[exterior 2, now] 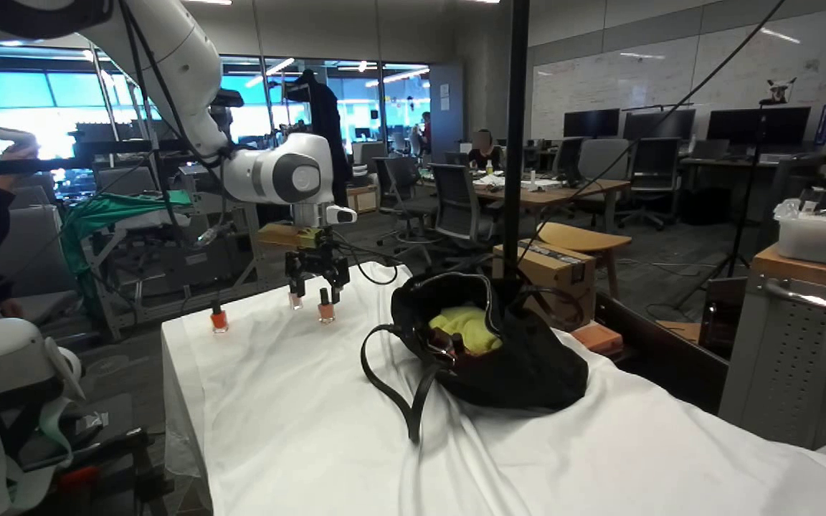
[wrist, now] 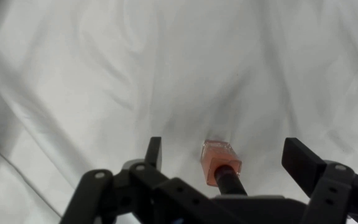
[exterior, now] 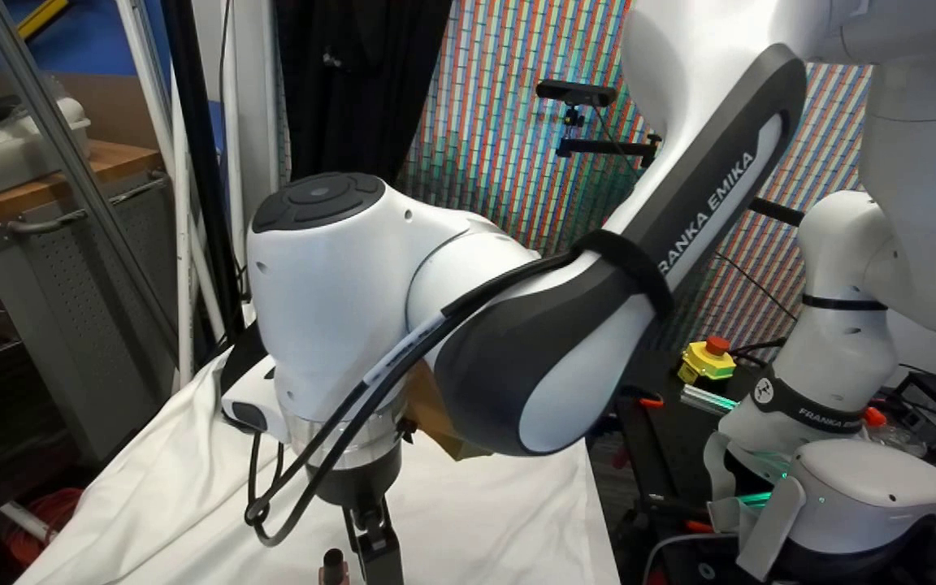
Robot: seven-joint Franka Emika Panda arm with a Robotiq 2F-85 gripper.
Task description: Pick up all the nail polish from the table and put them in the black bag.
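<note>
A peach nail polish [wrist: 218, 157] stands on the table [exterior 2: 298, 416], between the wide-spread jaws of the gripper [wrist: 224, 152]; the approach step, I'd say; next it should line up and lower around the bottle, then close.

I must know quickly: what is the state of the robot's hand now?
Hand: open, holding nothing; a nail polish bottle shows between its jaws.

Polish bottle [exterior: 333, 568] cropped at bottom in an exterior view. Dark items [exterior 2: 457, 342] inside black bag [exterior 2: 528, 380] too small to identify.
</note>
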